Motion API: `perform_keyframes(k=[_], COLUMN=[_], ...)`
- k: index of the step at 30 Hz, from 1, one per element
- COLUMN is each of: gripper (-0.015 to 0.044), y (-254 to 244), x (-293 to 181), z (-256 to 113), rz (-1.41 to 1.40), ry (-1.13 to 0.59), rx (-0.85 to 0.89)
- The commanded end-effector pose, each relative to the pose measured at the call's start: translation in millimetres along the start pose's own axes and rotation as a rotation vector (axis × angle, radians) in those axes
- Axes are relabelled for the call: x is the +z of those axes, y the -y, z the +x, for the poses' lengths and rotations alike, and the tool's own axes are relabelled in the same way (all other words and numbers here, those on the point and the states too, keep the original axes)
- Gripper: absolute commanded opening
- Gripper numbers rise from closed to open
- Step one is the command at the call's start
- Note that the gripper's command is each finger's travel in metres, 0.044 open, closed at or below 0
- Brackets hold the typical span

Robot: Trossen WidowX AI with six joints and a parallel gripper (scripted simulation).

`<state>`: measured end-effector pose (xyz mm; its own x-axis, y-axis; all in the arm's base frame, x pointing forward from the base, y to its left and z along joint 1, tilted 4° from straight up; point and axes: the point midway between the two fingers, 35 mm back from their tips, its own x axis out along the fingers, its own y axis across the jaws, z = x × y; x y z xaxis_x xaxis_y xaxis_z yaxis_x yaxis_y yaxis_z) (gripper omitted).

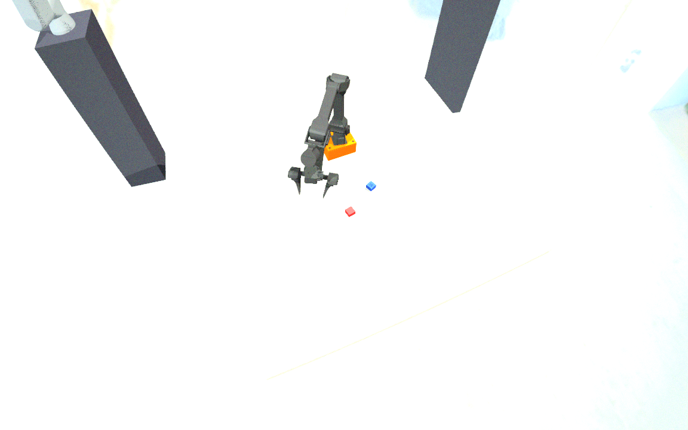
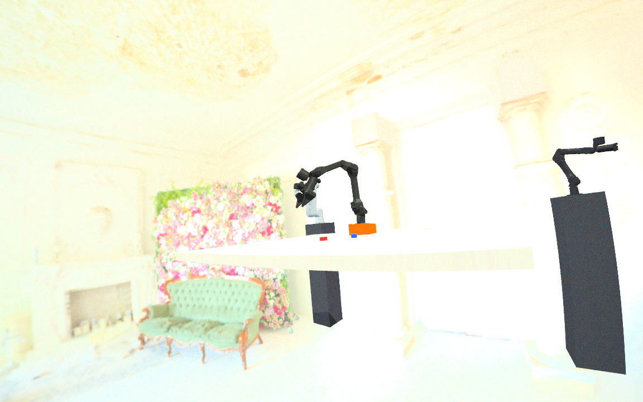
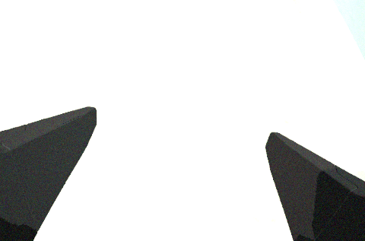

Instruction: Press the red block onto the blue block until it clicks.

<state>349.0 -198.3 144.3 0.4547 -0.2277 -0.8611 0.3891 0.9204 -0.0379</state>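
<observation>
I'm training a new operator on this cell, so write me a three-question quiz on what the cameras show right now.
1. True or false: the red block is already seated on the blue block.
2. Multiple choice: which block lies nearer the orange base? A) red B) blue C) both equally near
3. Fill in the blank: the arm's jaws are ____, with nothing between them.

Key: 1. False; 2. B; 3. open
</observation>
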Motion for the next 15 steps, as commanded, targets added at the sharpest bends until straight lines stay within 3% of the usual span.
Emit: perform_keyframes(k=[1,9,15], gripper=[0.0440,0.0440,0.0440], y=[-49.2,-144.0,-156.9], x=[-16.7,-80.3,-93.4], z=[24.1,57.2,59.6], rz=[-0.188,-0.628,-0.707], ry=[-0.133,-0.457,-0.516], rx=[0.069,0.229,0.258])
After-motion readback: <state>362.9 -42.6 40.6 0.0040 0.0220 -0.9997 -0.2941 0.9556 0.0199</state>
